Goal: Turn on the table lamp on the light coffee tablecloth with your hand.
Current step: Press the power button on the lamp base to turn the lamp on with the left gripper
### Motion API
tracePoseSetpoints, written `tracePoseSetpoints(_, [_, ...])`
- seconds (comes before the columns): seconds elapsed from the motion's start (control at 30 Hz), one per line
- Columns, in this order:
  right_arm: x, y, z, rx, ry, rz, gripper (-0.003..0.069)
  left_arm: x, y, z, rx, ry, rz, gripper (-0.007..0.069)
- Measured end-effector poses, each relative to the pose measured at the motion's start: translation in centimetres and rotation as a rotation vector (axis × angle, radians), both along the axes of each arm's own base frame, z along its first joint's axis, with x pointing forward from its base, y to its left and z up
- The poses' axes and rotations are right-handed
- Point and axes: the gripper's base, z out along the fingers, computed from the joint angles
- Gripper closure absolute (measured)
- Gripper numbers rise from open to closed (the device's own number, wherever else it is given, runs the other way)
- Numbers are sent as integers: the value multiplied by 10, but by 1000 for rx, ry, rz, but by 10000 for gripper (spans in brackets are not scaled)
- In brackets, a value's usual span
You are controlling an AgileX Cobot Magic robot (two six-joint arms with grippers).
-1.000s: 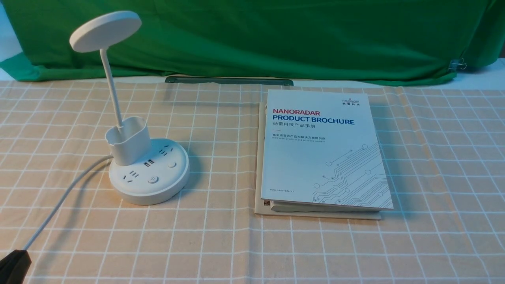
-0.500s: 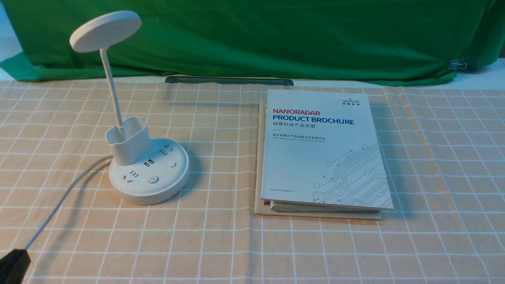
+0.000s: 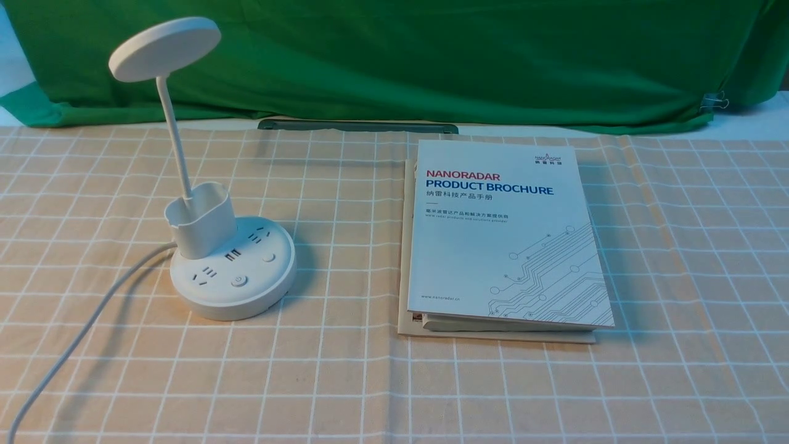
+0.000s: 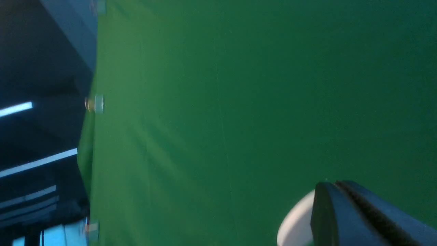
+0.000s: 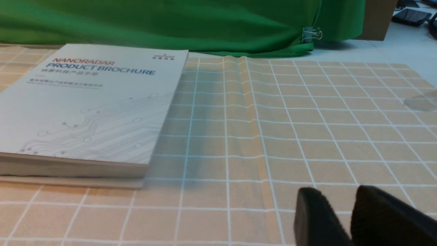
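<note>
left tool (image 4: 336, 184) closed; "nanoradar product brochure" (image 3: 510, 234) lies flat.

Table lamp (image 3: 231, 290) left on tablecloth (image 3: 345, 382), stacked books (image 3: 493, 246) right, backdrop (image 3: 400, 61) behind.

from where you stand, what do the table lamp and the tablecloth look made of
Table lamp: probably molded plastic, matte white, judging by its smooth, seamless-looking base.
Tablecloth: woven fabric or perhaps coated cloth, dull beige; soft creases bend its white grid lines.
</note>
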Motion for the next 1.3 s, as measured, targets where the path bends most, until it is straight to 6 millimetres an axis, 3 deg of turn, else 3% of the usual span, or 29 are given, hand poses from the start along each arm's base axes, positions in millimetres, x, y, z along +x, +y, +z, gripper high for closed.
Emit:
tracePoseSetpoints(0.13, [0,0,0,0,0,0,421,-8,1,8,-50,-126,-29,623])
tracePoseSetpoints(0.4, [0,0,0,0,0,0,421,-12,1,13,-156,-163,-142,623])
tracePoseSetpoints(0.47, [0,0,0,0,0,0,421,-12,1,26,-181,-114,-170,623])
tracePoseSetpoints(0.6, [0,0,0,0,0,0,421,-12,0,74,-183,90,-173,623])
tracePoseSetpoints(0.67, [0,0,0,0,0,0,421,-1,-1,91,-176,250,-162,623])
tracePoseSetpoints(0.73, [0,0,0,0,0,0,421,16,-4,94,-169,392,-150,623])
tracePoseSetpoints(0.83, [0,0,0,0,0,0,421,58,-9,75,-167,684,-129,623])
tracePoseSetpoints(0.97, [0,0,0,0,0,0,421,107,-18,33,-252,1074,-134,623])
tracePoseSetpoints(1.03, [0,0,0,0,0,0,421,116,-21,22,-278,1160,-139,623])
tracePoseSetpoints(1.07, [0,0,0,0,0,0,421,131,-26,3,-307,1300,-150,623])
tracePoseSetpoints(1.1, [0,0,0,0,0,0,421,132,-26,1,-308,1316,-152,623])
tracePoseSetpoints(1.23, [0,0,0,0,0,0,421,155,-47,-41,-277,1615,-262,623])
tracePoseSetpoints(1.3, [0,0,0,0,0,0,421,162,-58,-48,-236,1684,-318,623])
